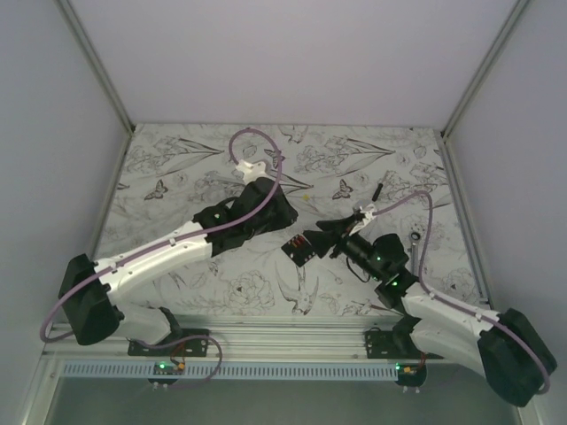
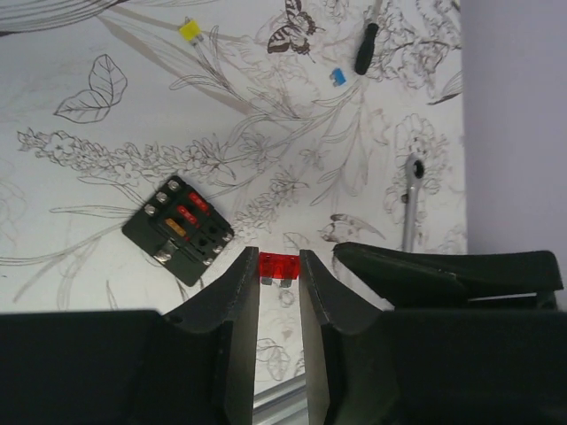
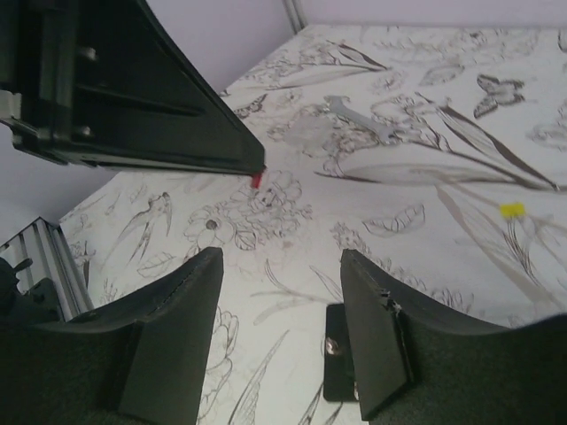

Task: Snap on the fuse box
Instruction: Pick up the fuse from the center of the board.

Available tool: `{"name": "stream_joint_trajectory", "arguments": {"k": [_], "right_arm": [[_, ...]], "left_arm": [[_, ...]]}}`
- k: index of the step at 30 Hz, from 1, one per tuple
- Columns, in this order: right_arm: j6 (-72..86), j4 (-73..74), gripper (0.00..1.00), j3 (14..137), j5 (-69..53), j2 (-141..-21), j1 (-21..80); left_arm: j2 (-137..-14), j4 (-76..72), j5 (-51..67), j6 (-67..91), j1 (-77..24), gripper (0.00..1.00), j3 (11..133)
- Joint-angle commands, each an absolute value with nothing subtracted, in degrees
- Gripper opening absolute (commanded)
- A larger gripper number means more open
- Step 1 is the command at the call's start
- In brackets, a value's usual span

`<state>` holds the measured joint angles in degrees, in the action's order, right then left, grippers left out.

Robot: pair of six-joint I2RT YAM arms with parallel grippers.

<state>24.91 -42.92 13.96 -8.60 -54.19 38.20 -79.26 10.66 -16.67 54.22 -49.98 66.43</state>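
The fuse box, a small black square with red and orange fuses in its face, lies flat on the flower-printed table. In the top view the fuse box is just left of my right gripper. My right gripper is open, with only a corner of the fuse box showing beside its right finger. My left gripper is shut on a small red fuse, held above the table. In the right wrist view, the left gripper hangs at upper left.
A yellow fuse, a blue fuse and a short black bar lie further back. A metal wrench lies near the right wall. The right gripper's black finger sits close to my left gripper.
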Motion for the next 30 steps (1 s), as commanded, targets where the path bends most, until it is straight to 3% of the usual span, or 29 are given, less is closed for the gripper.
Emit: {"name": "stream_joint_trajectory", "arguments": {"k": [1, 12, 25, 30], "right_arm": [[20.5, -52.4, 0.59, 17.8, -5.1, -58.4, 41.6], [18.2, -56.7, 0.39, 21.5, -1.5, -65.4, 45.4], [17.5, -58.0, 0.25, 22.0, -0.2, -66.8, 45.5], [17.4, -57.7, 0.11, 22.1, -0.2, -66.7, 45.4]], "left_arm": [[-76.9, 6.6, -17.8, 60.9, -50.1, 0.08, 64.3], [-77.2, 5.3, -15.4, 61.2, -50.3, 0.08, 64.5], [-77.2, 4.6, -13.5, 61.2, -50.7, 0.07, 64.4], [-77.3, 4.4, -13.1, 61.3, -50.7, 0.07, 64.4]]}}
